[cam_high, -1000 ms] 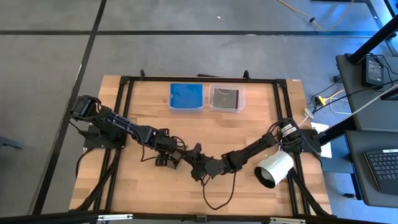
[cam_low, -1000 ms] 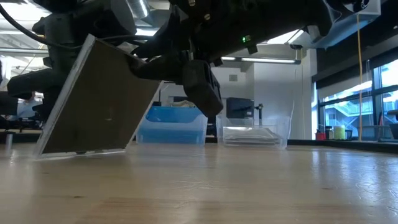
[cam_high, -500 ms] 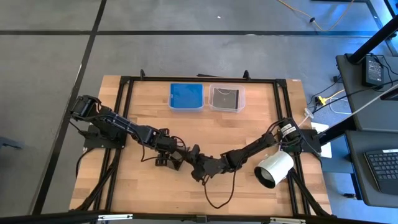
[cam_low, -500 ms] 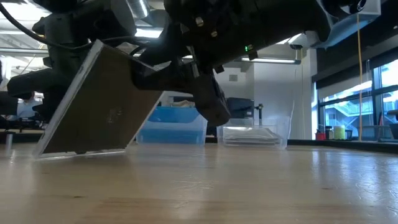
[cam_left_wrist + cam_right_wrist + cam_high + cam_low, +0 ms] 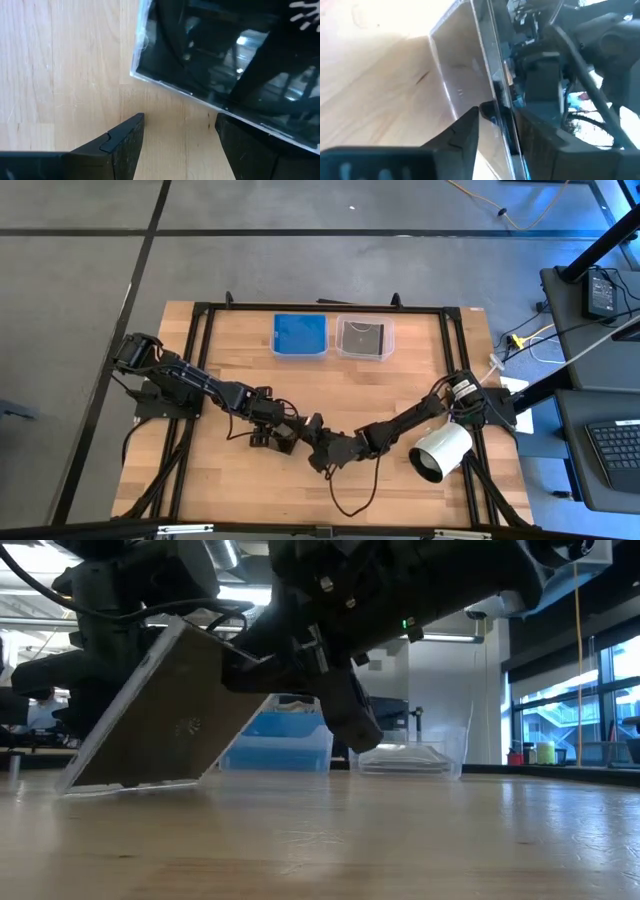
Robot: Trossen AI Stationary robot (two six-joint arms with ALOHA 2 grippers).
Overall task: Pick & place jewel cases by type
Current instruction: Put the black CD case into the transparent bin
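Note:
One dark jewel case [image 5: 170,710] with a clear rim stands tilted on the wooden table, its lower edge [image 5: 130,783] on the wood. It also shows in the left wrist view [image 5: 215,55] and the right wrist view [image 5: 465,75]. My right gripper [image 5: 320,680] [image 5: 500,120] is shut on the case's raised edge, at mid-table in the high view [image 5: 312,442]. My left gripper [image 5: 180,125] [image 5: 272,432] is open just short of the case's clear rim. I cannot tell whether it touches the case. My right gripper pinches the case's raised edge [image 5: 492,107] between its two fingers, one on each flat face. The fingers come from the table's right side, slanting down. The case leans over with its lower edge on the table.
At the table's far edge stand a tub [image 5: 300,335] holding blue cases and a clear tub [image 5: 364,337] holding a dark case. A white cylinder [image 5: 440,450] lies at the right, beside the right arm. Black frame rails run along the table's sides.
My right gripper has gone toward the table's right edge and a little down, still shut on the case. The case has tipped lower, its raised edge going right and down while its lower edge has stayed on the table.

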